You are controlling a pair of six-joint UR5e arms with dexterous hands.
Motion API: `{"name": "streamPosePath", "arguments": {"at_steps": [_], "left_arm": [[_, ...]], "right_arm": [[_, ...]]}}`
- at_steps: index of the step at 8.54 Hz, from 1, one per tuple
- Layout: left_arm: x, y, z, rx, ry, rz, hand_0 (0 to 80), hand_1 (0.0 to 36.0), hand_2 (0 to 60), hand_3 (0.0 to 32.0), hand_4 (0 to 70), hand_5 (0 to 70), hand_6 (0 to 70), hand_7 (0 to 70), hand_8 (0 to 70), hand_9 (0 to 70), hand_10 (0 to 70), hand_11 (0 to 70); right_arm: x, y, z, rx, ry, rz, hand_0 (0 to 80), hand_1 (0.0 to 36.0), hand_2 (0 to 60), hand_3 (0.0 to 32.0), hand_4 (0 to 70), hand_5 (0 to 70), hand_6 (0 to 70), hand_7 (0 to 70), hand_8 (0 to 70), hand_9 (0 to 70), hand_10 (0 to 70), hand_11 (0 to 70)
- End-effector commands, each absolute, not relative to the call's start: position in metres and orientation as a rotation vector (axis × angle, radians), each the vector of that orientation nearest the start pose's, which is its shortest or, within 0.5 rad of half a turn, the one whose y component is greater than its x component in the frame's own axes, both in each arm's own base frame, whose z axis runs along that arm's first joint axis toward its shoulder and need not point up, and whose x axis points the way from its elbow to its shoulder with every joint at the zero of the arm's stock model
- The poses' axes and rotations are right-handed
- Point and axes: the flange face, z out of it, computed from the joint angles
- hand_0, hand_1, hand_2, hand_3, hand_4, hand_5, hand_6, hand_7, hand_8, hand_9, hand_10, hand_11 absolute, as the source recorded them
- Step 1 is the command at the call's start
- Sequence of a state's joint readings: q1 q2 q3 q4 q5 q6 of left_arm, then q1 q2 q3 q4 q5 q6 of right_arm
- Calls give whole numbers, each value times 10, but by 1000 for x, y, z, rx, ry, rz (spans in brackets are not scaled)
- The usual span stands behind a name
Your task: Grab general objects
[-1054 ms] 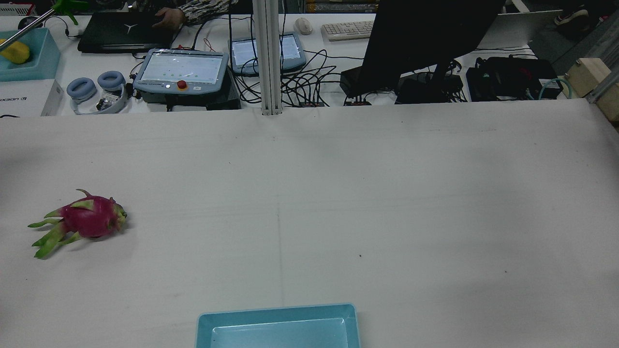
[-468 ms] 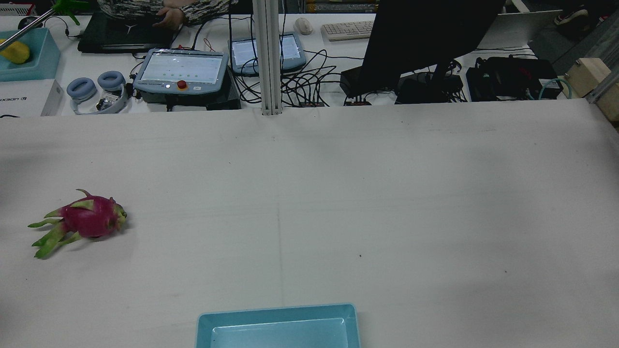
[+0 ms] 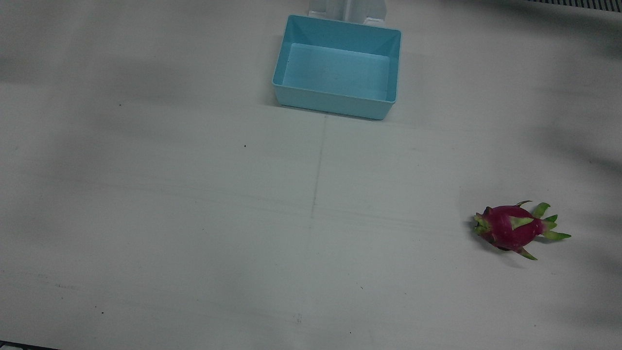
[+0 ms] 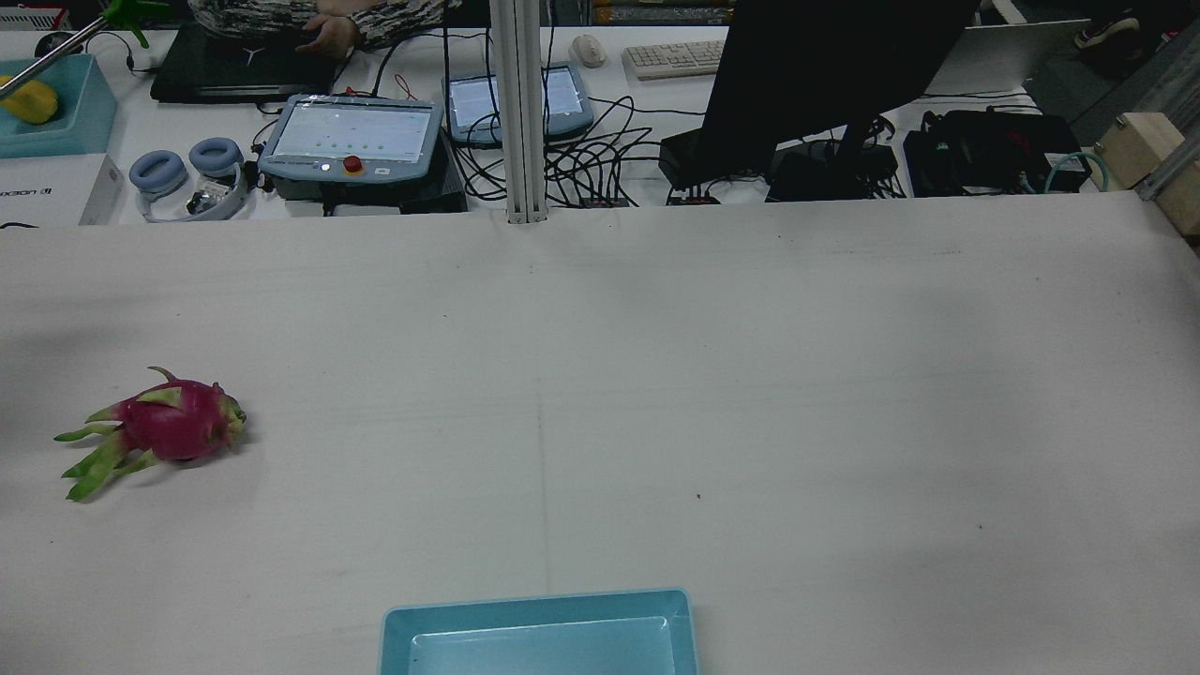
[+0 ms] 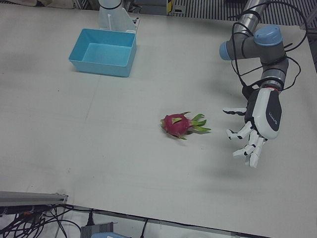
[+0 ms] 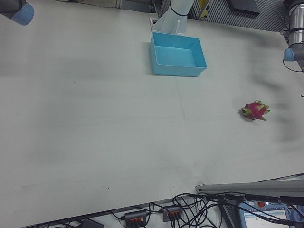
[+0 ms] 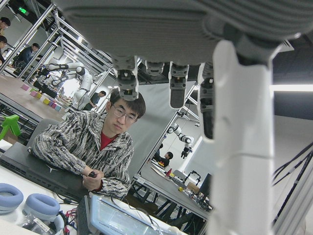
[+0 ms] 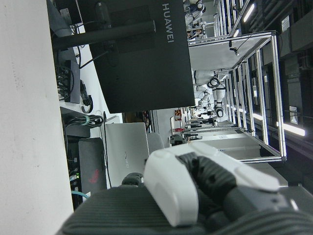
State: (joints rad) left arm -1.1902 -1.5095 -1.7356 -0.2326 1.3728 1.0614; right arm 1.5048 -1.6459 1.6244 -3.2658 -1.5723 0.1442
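Note:
A magenta dragon fruit (image 4: 173, 429) with green scales lies on its side on the white table, at the left in the rear view. It also shows as the dragon fruit (image 3: 512, 229), (image 5: 179, 125), (image 6: 255, 111). My left hand (image 5: 255, 126) hangs well above the table, to the fruit's right in the left-front view, apart from it. It is open, fingers (image 7: 171, 85) spread, holding nothing. Of my right hand (image 8: 195, 188) only a white finger and dark palm show, so its state is unclear.
An empty light-blue bin (image 3: 330, 104), (image 4: 539, 605), (image 5: 101, 67) stands at the table's robot-side edge, in the middle. Beyond the far edge are teach pendants (image 4: 352, 136), cables, a dark monitor (image 4: 825, 75) and a person at a laptop (image 4: 244, 61).
The fruit and the bin have not moved. The person at the back desk has leaned in a little over the laptop.

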Motion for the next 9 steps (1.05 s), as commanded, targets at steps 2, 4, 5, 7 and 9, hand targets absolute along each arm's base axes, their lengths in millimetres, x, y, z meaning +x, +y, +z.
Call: {"name": "streamPosePath", "arguments": {"at_steps": [2, 4, 5, 7, 9], "left_arm": [[43, -477, 547, 913, 1762, -1075, 800, 360, 600, 22, 127, 259, 0, 348, 0, 55, 0, 0], [68, -472, 549, 916, 1686, -993, 800, 360, 600, 124, 162, 2, 0, 282, 0, 42, 0, 0], [84, -470, 549, 890, 1681, -975, 800, 360, 600, 146, 129, 0, 0, 269, 0, 39, 0, 0], [99, -468, 549, 888, 1674, -957, 800, 360, 600, 120, 156, 22, 0, 322, 0, 50, 0, 0], [135, -464, 548, 885, 1648, -953, 800, 360, 600, 10, 132, 488, 0, 396, 0, 65, 0, 0]], "right_arm": [[104, -452, 708, 213, 2005, -2332, 0, 0, 0, 0, 0, 0, 0, 0, 0, 0, 0, 0], [104, -452, 709, 213, 2004, -2334, 0, 0, 0, 0, 0, 0, 0, 0, 0, 0, 0, 0], [104, -452, 708, 213, 2005, -2333, 0, 0, 0, 0, 0, 0, 0, 0, 0, 0, 0, 0], [104, -452, 708, 213, 2005, -2332, 0, 0, 0, 0, 0, 0, 0, 0, 0, 0, 0, 0], [104, -452, 709, 213, 2004, -2334, 0, 0, 0, 0, 0, 0, 0, 0, 0, 0, 0, 0]]}}
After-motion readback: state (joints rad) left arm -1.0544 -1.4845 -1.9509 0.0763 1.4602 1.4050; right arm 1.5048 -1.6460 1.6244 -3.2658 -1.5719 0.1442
